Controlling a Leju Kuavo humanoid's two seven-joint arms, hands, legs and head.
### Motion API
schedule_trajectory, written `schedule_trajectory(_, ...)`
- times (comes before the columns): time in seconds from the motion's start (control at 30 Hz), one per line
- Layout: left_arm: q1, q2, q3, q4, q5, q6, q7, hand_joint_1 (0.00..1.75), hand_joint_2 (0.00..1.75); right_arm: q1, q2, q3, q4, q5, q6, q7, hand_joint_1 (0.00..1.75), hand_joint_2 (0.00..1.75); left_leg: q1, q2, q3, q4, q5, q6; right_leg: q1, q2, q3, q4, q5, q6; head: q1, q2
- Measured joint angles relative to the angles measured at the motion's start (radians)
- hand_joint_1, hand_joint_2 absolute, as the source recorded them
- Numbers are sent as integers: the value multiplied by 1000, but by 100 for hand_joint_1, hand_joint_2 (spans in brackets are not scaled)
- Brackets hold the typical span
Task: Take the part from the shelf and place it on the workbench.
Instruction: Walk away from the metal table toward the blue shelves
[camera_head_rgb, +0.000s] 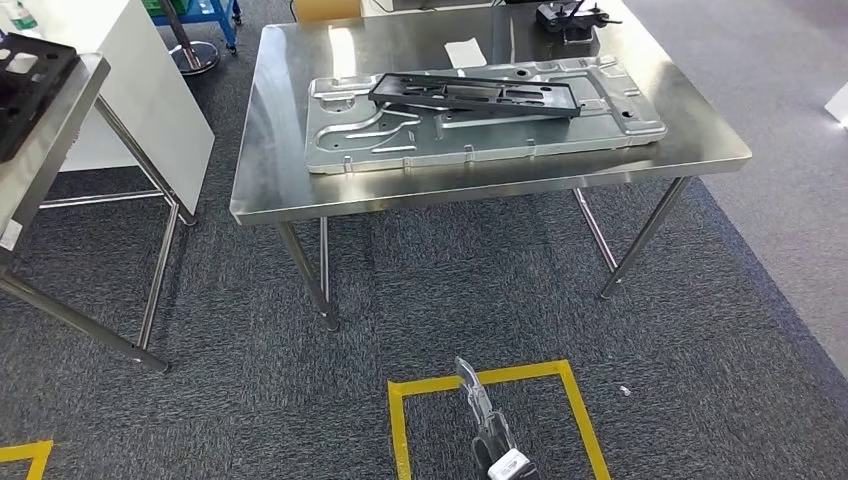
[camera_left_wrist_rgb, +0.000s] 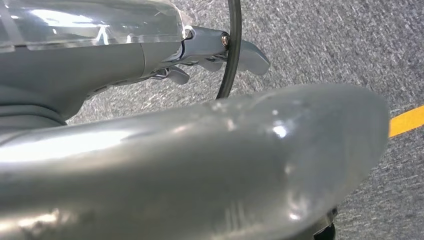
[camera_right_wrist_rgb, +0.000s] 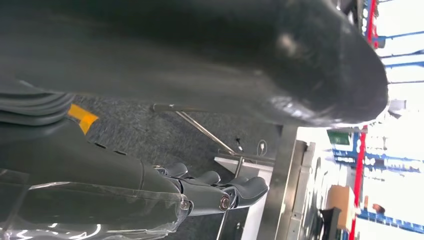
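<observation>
One black part (camera_head_rgb: 478, 95) already lies on the metal panel (camera_head_rgb: 500, 135) atop the workbench (camera_head_rgb: 290, 170). My left hand (camera_left_wrist_rgb: 220, 50) and right hand (camera_right_wrist_rgb: 215, 192) hang empty, fingers loosely apart. I should step back squarely, keeping arms clear of the bench edge.

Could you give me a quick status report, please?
Both hands empty: left hand, right hand. Black part lies on the metal panel on the workbench. No obstruction seen.
</observation>
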Motion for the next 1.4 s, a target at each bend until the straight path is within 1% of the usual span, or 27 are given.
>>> schedule_trajectory(0.07,0,0,0,0,0,1,1,0,0,-3,-2,8,8,11,-4,0,0,0,3,0,-30,69,-46,-7,-2,-14,0,-6,3,-16,-5,0)
schedule_trajectory(0.13,0,0,0,0,0,1,1,0,0,-5,-4,14,16,16,-6,1,0,0,3,2,-93,204,-113,-11,3,-29,-2,-6,2,-23,-11,0)
schedule_trajectory(0.17,1,0,0,0,-2,1,1,0,0,-6,-5,16,21,18,-7,2,0,0,3,2,-120,260,-132,-12,6,-37,-2,-5,2,-24,-11,0)
schedule_trajectory(0.2,3,0,0,0,-3,1,1,0,0,-7,-7,18,27,19,-8,3,0,0,3,2,-133,285,-131,-11,9,-45,-2,-4,1,-25,-11,0)
schedule_trajectory(0.23,5,0,0,0,-4,1,1,0,0,-9,-8,20,33,20,-10,4,0,0,3,4,-127,271,-111,-9,11,-54,-1,-3,0,-26,-12,0)
schedule_trajectory(0.27,6,0,0,0,-5,1,1,0,0,-11,-9,22,37,20,-12,5,0,0,2,10,-103,219,-76,-5,14,-62,1,-2,-1,-27,-12,0)
schedule_trajectory(0.33,4,1,0,0,-6,1,1,0,0,-14,-11,27,44,21,-15,6,0,0,-5,46,-40,80,-13,8,19,-77,4,1,-5,-25,-12,0)
schedule_trajectory(0.4,0,1,0,0,-6,1,1,0,0,-16,-13,30,50,21,-16,7,0,0,-14,68,-14,13,7,20,23,-93,4,4,-7,-18,-10,0)
schedule_trajectory(0.47,2,1,0,0,-6,1,0,0,0,-20,-16,34,56,20,-17,9,0,0,-16,50,-19,7,12,29,25,-109,5,3,-6,-9,-9,0)
schedule_trajectory(0.5,3,1,0,0,-7,0,0,0,0,-22,-18,37,60,20,-18,11,0,0,-13,41,-19,2,18,35,24,-105,6,6,-10,-4,-9,0)
schedule_trajectory(0.57,3,0,1,0,-8,-1,0,0,0,-27,-22,41,82,14,-26,14,0,0,-6,23,-19,-7,30,48,19,-62,-15,57,-51,7,-6,0)
schedule_trajectory(0.63,-1,-1,1,0,-12,-1,1,0,0,-29,-26,43,127,1,-37,13,0,0,-4,3,-24,-8,37,55,12,-15,-71,182,-123,14,-2,0)
schedule_trajectory(0.67,-2,-1,1,0,-14,-1,1,0,0,-29,-27,44,153,-5,-42,12,0,0,-4,-9,-27,-7,39,55,9,-7,-99,244,-147,17,-2,0)
schedule_trajectory(0.7,-1,-1,2,0,-15,-1,1,0,0,-29,-28,45,178,-10,-46,10,0,0,-4,-22,-29,-7,40,54,7,-5,-114,279,-154,19,-2,0)
schedule_trajectory(0.73,0,-1,3,0,-17,-1,2,0,0,-30,-28,46,200,-13,-49,8,0,0,-4,-36,-30,-5,41,53,5,-3,-112,276,-139,20,-2,0)
schedule_trajectory(0.8,2,-1,3,0,-18,-1,3,0,0,-33,-27,48,242,-18,-55,7,0,0,-3,-63,-30,-2,42,48,0,16,-56,163,-69,19,-2,0)
schedule_trajectory(0.87,0,-2,3,0,-22,-2,4,0,0,-40,-26,49,288,-20,-60,7,0,0,-4,-88,-35,5,41,38,-4,69,2,41,-23,16,-1,0)
schedule_trajectory(0.9,-2,-3,3,0,-24,-2,4,0,0,-42,-25,49,311,-20,-62,5,0,0,-3,-98,-40,8,41,32,-5,87,14,12,-18,14,-1,0)
schedule_trajectory(0.93,-2,-3,4,0,-26,-2,4,0,0,-44,-24,48,332,-21,-64,2,0,0,-2,-109,-45,8,43,23,-2,91,16,6,-21,12,0,0)
schedule_trajectory(1.0,0,-3,4,0,-29,-3,2,0,0,-49,-19,47,368,-20,-64,-7,0,0,3,-120,-52,9,44,9,-1,65,18,0,-16,2,0,0)
schedule_trajectory(1.07,0,-2,4,0,-31,-5,-3,0,0,-55,-12,46,396,-17,-64,-14,0,0,3,-75,-73,52,15,-1,-4,37,22,-10,-11,-13,-5,0)
schedule_trajectory(1.13,-3,-2,5,0,-29,-8,-19,0,0,-57,-8,45,420,-13,-64,-16,0,0,3,-18,-126,166,-50,-9,-1,4,23,-12,-11,-22,-12,0)
schedule_trajectory(1.2,-3,-2,7,0,-14,-15,-57,0,0,-59,-8,42,443,-11,-64,-17,0,0,6,-3,-176,273,-94,-16,3,-30,21,-11,-13,-24,-14,0)
schedule_trajectory(1.23,-2,-2,10,0,-3,-17,-86,0,0,-61,-8,40,452,-10,-64,-18,0,0,7,0,-178,283,-90,-18,5,-46,21,-10,-14,-24,-14,0)
schedule_trajectory(1.3,0,-1,18,0,21,-18,-151,0,0,-64,-6,37,463,-9,-64,-19,0,0,8,17,-122,190,-34,-16,6,-70,23,-8,-16,-21,-14,0)
schedule_trajectory(1.37,-5,2,29,0,40,-26,-207,0,0,-64,-4,33,469,-6,-64,-19,0,0,1,57,-51,60,11,-4,9,-90,27,-5,-21,-13,-13,0)
schedule_trajectory(1.4,-7,3,34,0,47,-34,-227,0,0,-64,-3,30,471,-4,-63,-19,0,0,-3,70,-33,25,19,3,11,-98,28,-4,-23,-9,-12,0)
